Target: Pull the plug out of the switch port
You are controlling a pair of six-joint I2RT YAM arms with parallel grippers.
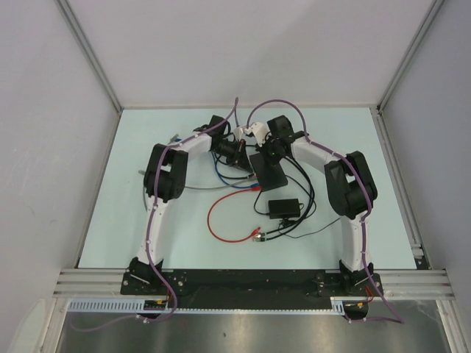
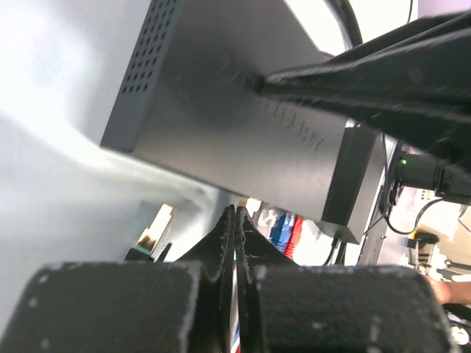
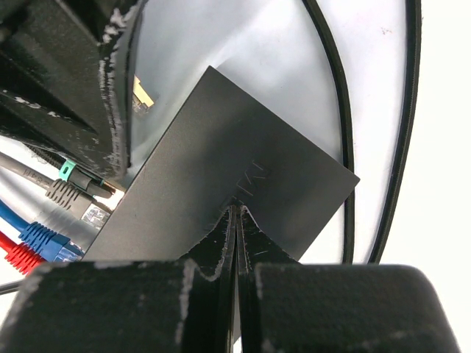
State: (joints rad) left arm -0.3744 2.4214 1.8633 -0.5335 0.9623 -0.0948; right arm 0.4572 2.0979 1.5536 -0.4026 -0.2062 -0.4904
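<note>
Near its middle, the pale table (image 1: 132,220) carries a red cable (image 1: 212,220) that loops toward my bases. My left gripper (image 2: 235,215) is clenched, its two fingers pressed flat together with nothing that I can see between them. Its tips sit close under one edge of the switch (image 2: 221,110), and I cannot tell whether they touch it. The switch, a flat black box, lies in the middle of the table between my two wrists. From my right wrist I see three plugs side by side at its left edge: a grey plug (image 3: 70,193), a blue plug (image 3: 43,239) and a red plug (image 3: 18,257). The sockets themselves are hidden under the box's top face. My right gripper (image 3: 235,213) is clenched too, fingers together and grasping nothing, with its tips resting on the switch's top face near the raised lettering. To the right of the switch, thin black leads (image 3: 342,110) curve over the table. From above, a small black box (image 1: 285,207) lies near the switch, on the side toward my bases.
</note>
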